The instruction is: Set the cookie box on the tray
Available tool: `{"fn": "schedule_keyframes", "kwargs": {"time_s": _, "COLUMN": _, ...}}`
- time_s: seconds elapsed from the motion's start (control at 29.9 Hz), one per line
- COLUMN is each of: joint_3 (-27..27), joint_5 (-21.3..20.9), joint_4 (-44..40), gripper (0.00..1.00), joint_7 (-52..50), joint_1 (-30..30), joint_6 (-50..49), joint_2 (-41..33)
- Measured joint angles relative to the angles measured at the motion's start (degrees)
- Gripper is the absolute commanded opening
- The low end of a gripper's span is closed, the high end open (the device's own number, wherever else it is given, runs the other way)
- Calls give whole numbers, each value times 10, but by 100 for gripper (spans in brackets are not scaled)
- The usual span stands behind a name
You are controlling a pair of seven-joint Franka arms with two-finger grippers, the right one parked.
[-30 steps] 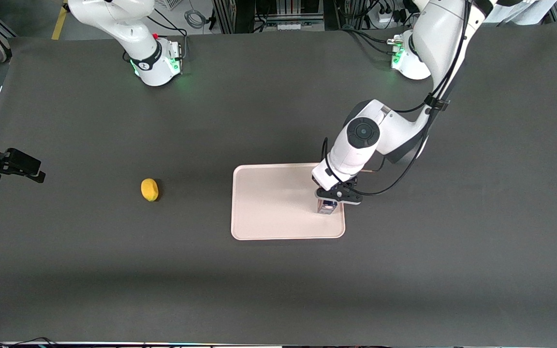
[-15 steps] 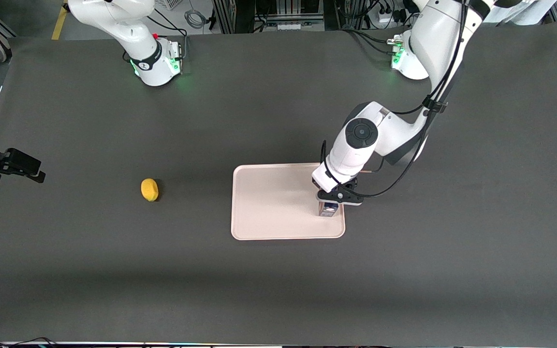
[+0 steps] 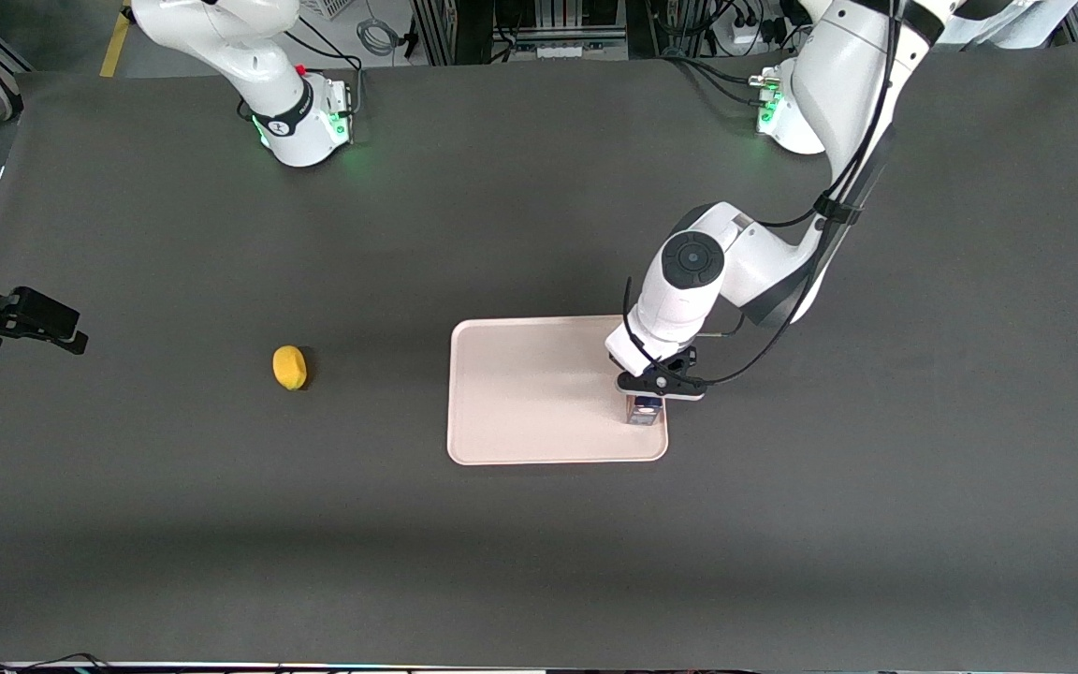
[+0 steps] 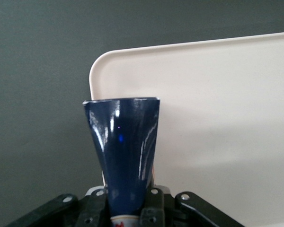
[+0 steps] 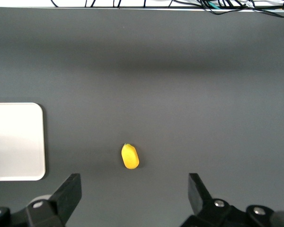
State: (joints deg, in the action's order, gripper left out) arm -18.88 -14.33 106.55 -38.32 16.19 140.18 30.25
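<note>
— The surface?
— A dark grey mat [image 3: 502, 543]; cables by its edge; a yellow lump [image 3: 289, 367] toward the parked arm's end.
— The gripper [image 3: 648, 401]?
— Clamped on the cookie box [image 4: 123, 156], over the tray [image 3: 520, 402], near its corner.

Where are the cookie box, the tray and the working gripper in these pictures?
cookie box [image 4: 123, 156]: left wrist view, on its glossy dark-blue face.
tray [image 3: 520, 393]: front view, on its bare pink floor.
gripper [image 3: 648, 401]: front view, midway between the fingertips, shut on the cookie box over the tray's corner nearest the working arm's end.
</note>
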Motion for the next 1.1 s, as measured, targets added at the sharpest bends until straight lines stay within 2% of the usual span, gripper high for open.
{"fn": "schedule_keyframes", "kwargs": {"time_s": 0.23, "joint_3": 0, "joint_5": 0, "joint_4": 0, "gripper": 24, "joint_7": -11, "joint_1": 2, "joint_6": 1, "joint_2": 3}}
{"fn": "schedule_keyframes", "kwargs": {"time_s": 0.37, "joint_3": 0, "joint_5": -1, "joint_4": 0, "gripper": 33, "joint_7": -17, "joint_1": 4, "joint_6": 4, "joint_2": 5}}
{"fn": "schedule_keyframes", "kwargs": {"time_s": 0.5, "joint_3": 0, "joint_5": -1, "joint_4": -2, "gripper": 54, "joint_7": -20, "joint_1": 5, "joint_6": 5, "joint_2": 7}}
{"fn": "schedule_keyframes", "kwargs": {"time_s": 0.57, "joint_3": 0, "joint_5": -1, "joint_4": -4, "gripper": 75, "joint_7": -20, "joint_1": 5, "joint_6": 5, "joint_2": 7}}
{"fn": "schedule_keyframes", "kwargs": {"time_s": 0.6, "joint_3": 1, "joint_5": -1, "joint_4": -5, "gripper": 93, "joint_7": -20, "joint_1": 5, "joint_6": 5, "joint_2": 7}}
{"fn": "schedule_keyframes", "kwargs": {"time_s": 0.63, "joint_3": 1, "joint_5": -1, "joint_4": -6, "gripper": 100, "joint_7": -20, "joint_1": 5, "joint_6": 5, "joint_2": 8}}
{"fn": "schedule_keyframes", "kwargs": {"time_s": 1.1, "joint_3": 10, "joint_5": -3, "joint_4": -26, "gripper": 100, "joint_7": -20, "joint_1": 5, "joint_6": 6, "joint_2": 8}}
